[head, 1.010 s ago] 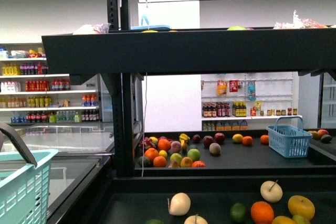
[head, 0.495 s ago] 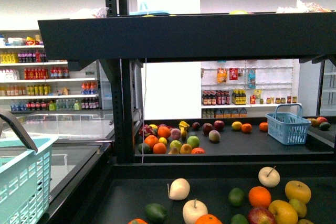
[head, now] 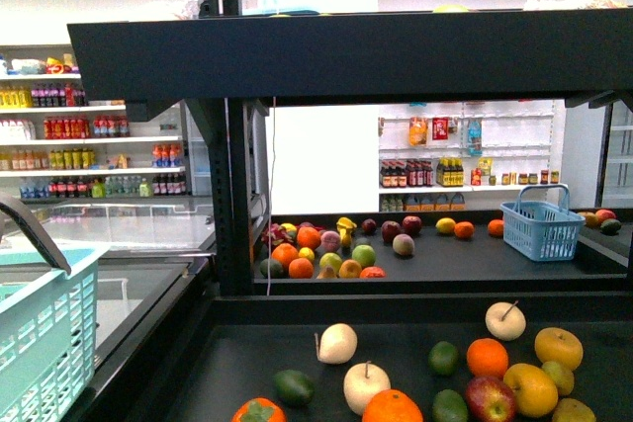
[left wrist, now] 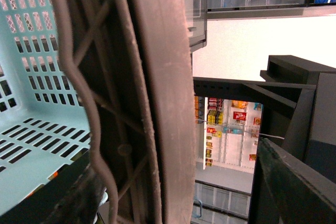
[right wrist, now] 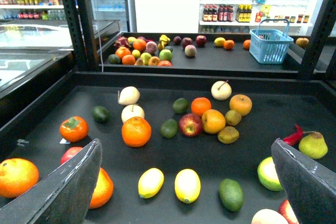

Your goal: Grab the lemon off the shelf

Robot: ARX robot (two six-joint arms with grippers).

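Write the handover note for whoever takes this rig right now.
Right gripper: open, empty, hovering over the shelf.
Left gripper: fingers visible; its camera shows the teal basket close up.
Two lemons lie side by side on the shelf, close to the right gripper.
Done: nothing picked yet.
Left: lower onto one lemon, grip it, lift it off.
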